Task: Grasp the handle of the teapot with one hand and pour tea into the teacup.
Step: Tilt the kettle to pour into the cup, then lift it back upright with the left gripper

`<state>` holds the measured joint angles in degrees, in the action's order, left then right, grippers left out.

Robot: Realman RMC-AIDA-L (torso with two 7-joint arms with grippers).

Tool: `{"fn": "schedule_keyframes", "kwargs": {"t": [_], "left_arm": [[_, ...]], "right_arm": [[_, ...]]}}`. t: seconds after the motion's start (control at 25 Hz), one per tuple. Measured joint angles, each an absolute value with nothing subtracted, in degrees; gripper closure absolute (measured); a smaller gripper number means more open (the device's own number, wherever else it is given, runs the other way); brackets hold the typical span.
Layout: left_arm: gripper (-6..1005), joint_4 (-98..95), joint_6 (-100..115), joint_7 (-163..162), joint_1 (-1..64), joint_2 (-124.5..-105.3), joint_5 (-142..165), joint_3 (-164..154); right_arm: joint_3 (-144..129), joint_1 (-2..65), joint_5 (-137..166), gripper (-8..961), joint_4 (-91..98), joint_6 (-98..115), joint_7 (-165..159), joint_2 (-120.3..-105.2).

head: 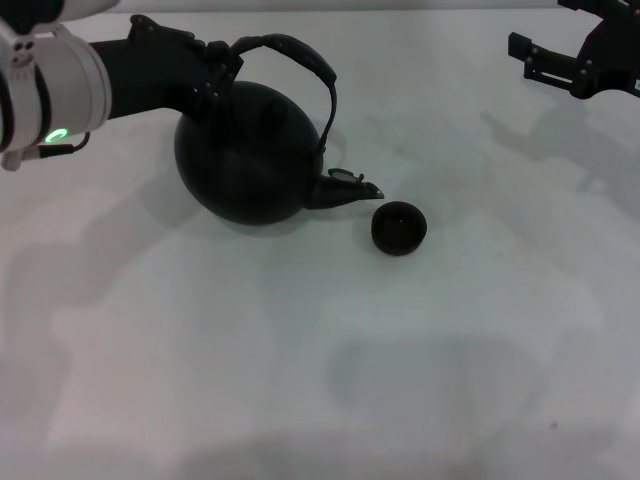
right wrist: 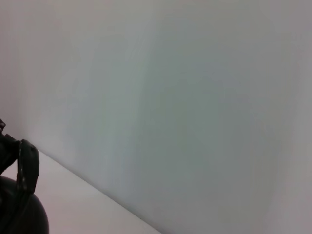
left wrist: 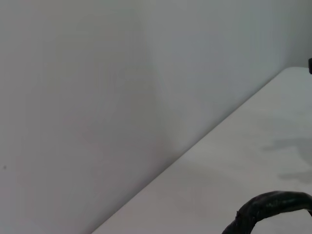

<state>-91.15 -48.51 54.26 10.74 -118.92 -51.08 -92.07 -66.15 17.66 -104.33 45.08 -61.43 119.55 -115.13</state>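
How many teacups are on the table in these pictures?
1. The teacup stands on the white table, just beyond the spout of the teapot, apart from it. No other cup shows.

White bench (head: 320,380) filling nearly the whole head view and carrying one object. The teapot (head: 250,160), black and round-bellied, is held above the bench by the left gripper at upper left of centre, tipped so that its spout is pointing toward lower right. The teacup (head: 399,227), small and dark, is standing upright near the frame's centre, just beside the spout tip and slightly below it. Soft grey shadows are falling across the bench surface at left, upper right and lower centre.
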Motion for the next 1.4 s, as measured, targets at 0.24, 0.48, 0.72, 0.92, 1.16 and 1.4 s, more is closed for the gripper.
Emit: {"fn": "schedule_keyframes", "kwargs": {"t": [0.24,0.48,0.72,0.92,1.16,1.4], "left_arm": [[870,-92.2,-49.5,51.8,11.7,-118.94,-46.8,-93.6],[870,-93.5,-50.3,51.1,12.3,-118.98,-44.6,-94.6],[869,-94.7,-51.4,49.1,13.5,-118.93,-40.7,-95.8],[872,-95.6,-52.9,47.8,14.7,-118.91,-38.3,-95.9],[873,-95.9,-53.8,46.5,16.3,-118.91,-35.2,-96.9],[874,-96.0,-55.1,45.6,18.1,-118.91,-33.2,-97.7]], "right_arm": [[-66.2,17.7,-104.3,92,45.1,-61.4,119.5,-115.13],[-65.8,17.9,-104.3,92,44.4,-61.4,119.5,-115.08],[-65.5,17.9,-104.3,92,44.3,-61.4,119.5,-115.05],[-65.5,18.0,-104.3,92,44.1,-61.4,119.5,-115.04],[-65.5,18.2,-104.3,91,43.7,-61.3,119.6,-115.05],[-65.5,18.4,-104.3,91,43.6,-61.0,119.6,-115.05]]}}
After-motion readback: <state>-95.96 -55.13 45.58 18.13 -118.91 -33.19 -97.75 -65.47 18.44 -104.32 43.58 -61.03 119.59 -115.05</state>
